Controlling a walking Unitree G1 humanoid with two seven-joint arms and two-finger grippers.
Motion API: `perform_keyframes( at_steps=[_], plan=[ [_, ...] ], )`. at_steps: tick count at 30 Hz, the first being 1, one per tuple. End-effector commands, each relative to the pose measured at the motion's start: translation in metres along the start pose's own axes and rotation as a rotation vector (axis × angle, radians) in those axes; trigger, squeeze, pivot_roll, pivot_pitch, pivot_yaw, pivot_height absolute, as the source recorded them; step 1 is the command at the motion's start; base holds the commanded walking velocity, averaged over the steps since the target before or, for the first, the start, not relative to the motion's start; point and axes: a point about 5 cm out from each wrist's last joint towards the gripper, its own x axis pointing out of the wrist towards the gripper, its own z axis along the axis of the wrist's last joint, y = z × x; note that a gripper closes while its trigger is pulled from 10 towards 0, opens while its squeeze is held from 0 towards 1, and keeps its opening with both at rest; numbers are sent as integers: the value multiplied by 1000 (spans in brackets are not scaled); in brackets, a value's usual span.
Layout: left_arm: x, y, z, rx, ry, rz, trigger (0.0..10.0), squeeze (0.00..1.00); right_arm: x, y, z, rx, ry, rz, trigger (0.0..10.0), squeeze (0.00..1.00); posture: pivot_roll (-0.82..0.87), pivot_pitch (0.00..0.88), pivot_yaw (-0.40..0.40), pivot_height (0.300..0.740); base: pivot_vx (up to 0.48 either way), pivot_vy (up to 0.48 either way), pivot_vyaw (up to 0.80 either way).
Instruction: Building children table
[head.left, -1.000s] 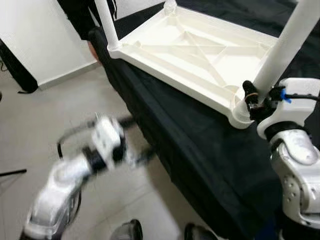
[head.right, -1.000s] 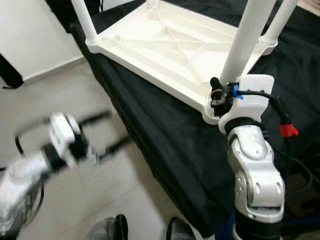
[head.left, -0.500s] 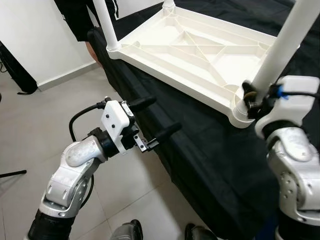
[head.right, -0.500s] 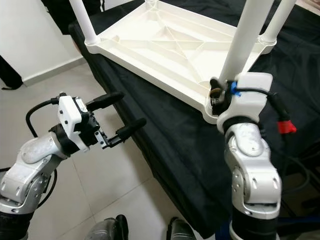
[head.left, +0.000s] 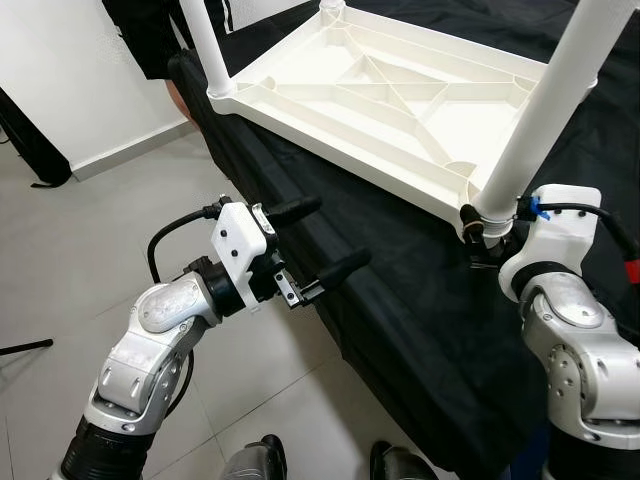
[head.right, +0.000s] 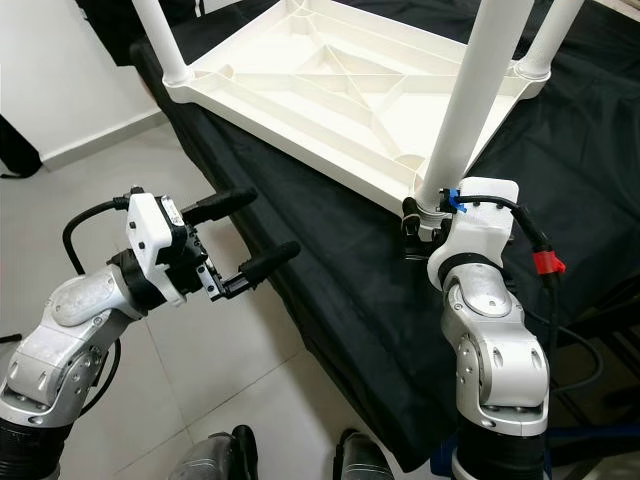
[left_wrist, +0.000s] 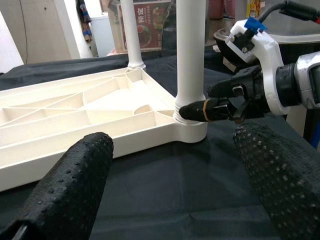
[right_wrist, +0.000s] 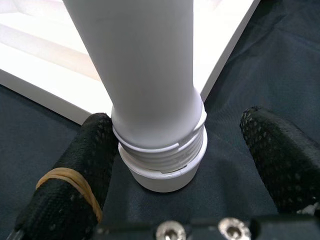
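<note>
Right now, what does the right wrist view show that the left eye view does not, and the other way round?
Right wrist view: screw threads at the leg's base. Left eye view: the left gripper open over the table's edge, and the upturned table top. Both: the white leg, right gripper open around its base, black cloth.

Your right gripper (right_wrist: 172, 165) has its fingers either side of the near table leg (right_wrist: 145, 70), at the leg's base where it meets the upturned tabletop (head.left: 400, 100). One finger (right_wrist: 80, 165) touches it. Your left gripper (head.left: 318, 238) hangs open, well apart, the cloth (head.left: 400, 280) beyond its fingertips.
</note>
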Motion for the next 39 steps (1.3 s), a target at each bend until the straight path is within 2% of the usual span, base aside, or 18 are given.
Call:
perform_keyframes(
  at_steps=[1,8,10,16,20,23,24,25,26,27,28,29,30,32,35,38,39],
  plan=[
    [-1,-6,-3,-20,11,-10,10000,0,-3,4,1,17,-8,39,10000,0,-28,252,42,740,0,0,0],
    [-1,-8,-3,-30,12,-18,10000,0,-6,7,3,17,-19,120,10000,0,-32,252,44,740,0,0,0],
    [-2,-9,-3,-34,15,-21,10000,0,-9,3,4,10,-33,160,10000,0,-36,251,46,740,0,0,0],
    [-11,-8,-7,-54,30,16,10000,0,-15,-11,8,-26,-68,175,10000,0,-50,245,56,740,0,0,0],
    [-22,-4,-14,-79,62,97,10000,0,-20,-20,6,-42,-73,181,10000,0,-64,228,63,740,0,0,0],
    [-42,2,-32,-138,121,292,10000,0,-29,-34,-7,-46,-65,177,10000,0,-79,199,68,740,0,0,0],
    [-47,2,-37,-148,136,337,10000,0,-31,-37,-11,-40,-64,178,10000,0,-79,199,68,740,0,0,0],
    [-47,2,-37,-148,136,337,10000,0,-31,-37,-11,-40,-64,178,10000,0,-79,199,68,740,0,0,0],
    [-58,2,-51,-181,210,442,10000,0,-37,-31,-22,22,-70,259,10000,0,-84,169,67,740,0,0,0],
    [-61,0,-56,-198,232,474,10000,0,-41,-24,-26,84,-65,326,10000,0,-83,161,66,740,0,0,0],
    [-61,0,-56,-198,232,474,10000,0,-41,-24,-26,84,-65,326,10000,0,-83,161,66,740,0,0,0],
    [-64,-2,-59,-207,239,496,10000,0,-45,-19,-29,132,-73,394,10000,0,-81,142,60,740,0,0,0],
    [-70,-6,-65,-220,259,546,10000,0,-56,-4,-35,202,-54,549,10000,0,-83,120,52,740,0,0,0],
    [-72,-6,-66,-223,265,558,10000,0,-58,-2,-37,212,-49,583,10000,0,-83,120,52,740,0,0,0],
    [-82,-11,-68,-228,286,616,10000,0,-68,15,-47,166,6,717,10000,0,-86,90,44,740,0,0,0],
    [-87,-15,-70,-231,301,642,10000,0,-65,25,-52,180,11,737,10000,0,-80,75,35,740,0,0,0],
    [-88,-18,-72,-226,308,651,10000,0,-59,29,-55,169,9,720,10000,0,-63,63,26,740,0,0,0]
  ],
)
